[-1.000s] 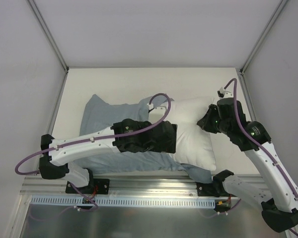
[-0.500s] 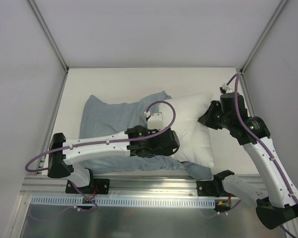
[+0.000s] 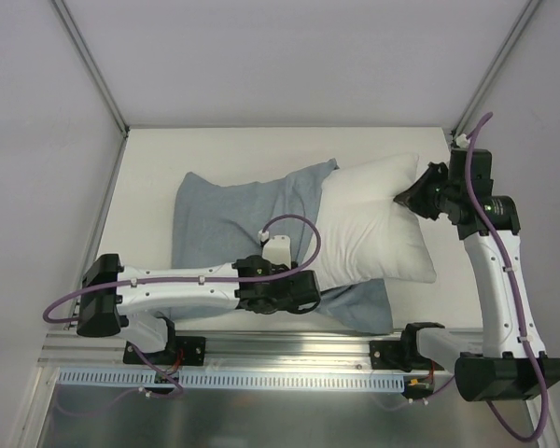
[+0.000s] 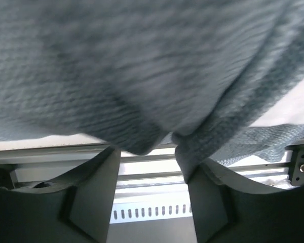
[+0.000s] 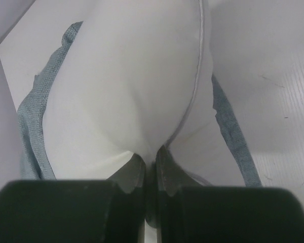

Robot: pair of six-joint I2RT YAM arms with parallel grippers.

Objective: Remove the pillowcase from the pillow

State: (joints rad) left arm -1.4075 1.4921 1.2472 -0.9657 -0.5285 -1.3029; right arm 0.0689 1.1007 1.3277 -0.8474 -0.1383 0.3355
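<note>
The blue-grey pillowcase (image 3: 233, 215) lies on the left half of the table, still round the left end of the white pillow (image 3: 369, 224), whose right half sticks out bare. My right gripper (image 3: 403, 198) is shut on the pillow's right edge; the right wrist view shows the jaws (image 5: 151, 157) pinching white fabric (image 5: 131, 86), with pillowcase edges (image 5: 33, 116) on both sides. My left gripper (image 3: 294, 301) is at the pillowcase's near edge. In the left wrist view its jaws (image 4: 149, 152) stand wide apart, the pillowcase (image 4: 142, 66) draped over the tips, nothing pinched between them.
The white table (image 3: 261, 149) is boxed in by white walls on the left, far and right sides. A metal rail (image 3: 261, 350) with the arm bases runs along the near edge, also seen between the left fingers (image 4: 104, 172).
The right gripper has pulled the pillow to the right and away, baring more white. The left gripper has slid back toward the near edge, and the pillowcase has shifted right.
</note>
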